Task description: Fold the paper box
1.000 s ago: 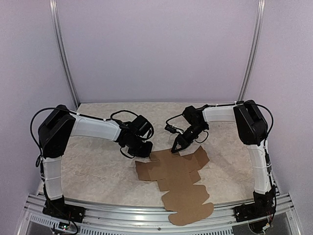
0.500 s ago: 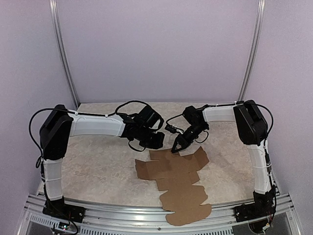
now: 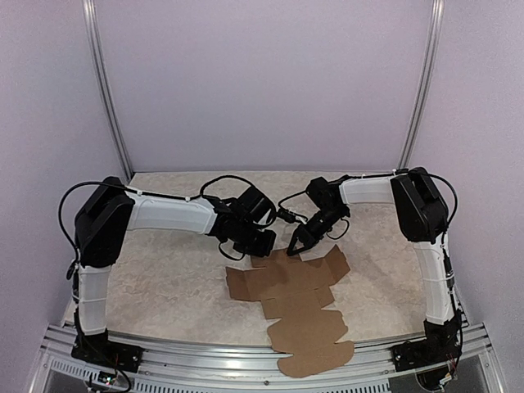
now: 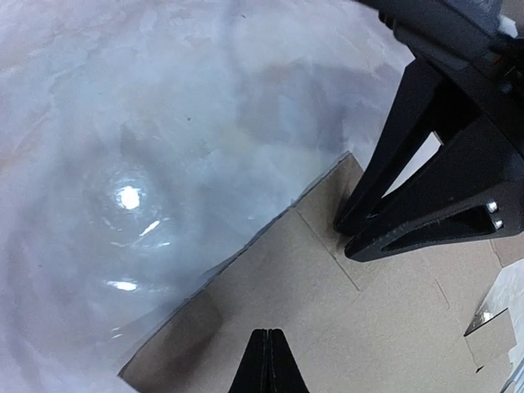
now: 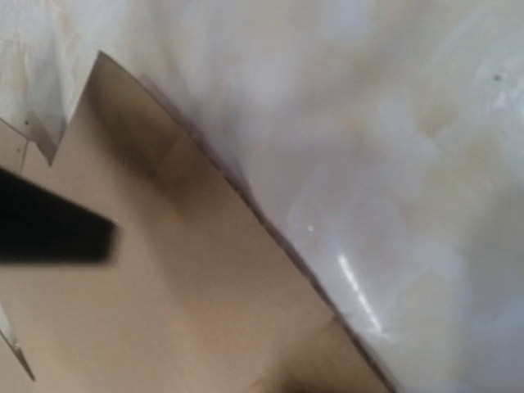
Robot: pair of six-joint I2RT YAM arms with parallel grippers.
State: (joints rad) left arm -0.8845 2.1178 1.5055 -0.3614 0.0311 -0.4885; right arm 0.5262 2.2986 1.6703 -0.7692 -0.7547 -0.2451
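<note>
**A:** Paper box (image 3: pixel 295 286) lies unfolded and flat, with the table (image 3: pixel 164 286) under it. Its nearest rounded flap hangs over the front rail (image 3: pixel 205 360). How do you have it?

**B:** My left gripper (image 4: pixel 268 337) is above its far-left panel, fingers pressed together on nothing. My right gripper (image 4: pixel 344 239) has its tips on the far flap, nearly together. I cannot tell whether they pinch the flap or only press on it.

**A:** What worries you?

**B:** So little pins it down. A push from my left could slide the whole sheet toward the rail, or bend a panel off its crease. My two grippers are also close beside each other, so they could knock together.
</note>
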